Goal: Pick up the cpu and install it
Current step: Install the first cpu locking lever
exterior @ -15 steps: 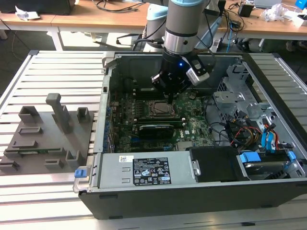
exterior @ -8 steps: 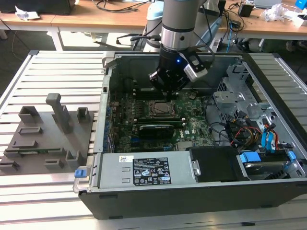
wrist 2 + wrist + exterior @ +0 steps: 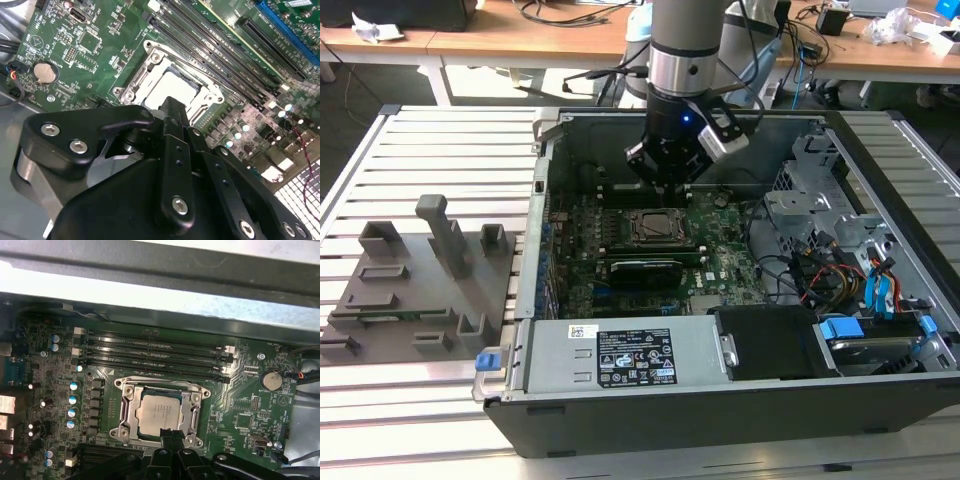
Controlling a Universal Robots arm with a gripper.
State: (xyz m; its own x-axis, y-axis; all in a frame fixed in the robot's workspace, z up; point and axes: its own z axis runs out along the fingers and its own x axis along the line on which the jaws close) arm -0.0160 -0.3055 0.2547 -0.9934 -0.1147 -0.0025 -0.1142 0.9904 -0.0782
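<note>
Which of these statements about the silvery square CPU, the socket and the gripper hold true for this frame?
1. The silvery square cpu lies inside the metal-framed socket. True.
2. The black gripper hangs over the grey plastic fixture blocks. False: it is inside the open computer case, above the green motherboard.
3. The gripper carries the cpu. False: the cpu sits in the socket.
4. A round coin battery sits on the motherboard. True.

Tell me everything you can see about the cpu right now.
The cpu is a small flat square chip with a silvery metal top, lying level inside the metal-framed socket on the green motherboard. The claw hangs just above one edge; whether it touches the chip can't be told.
</note>
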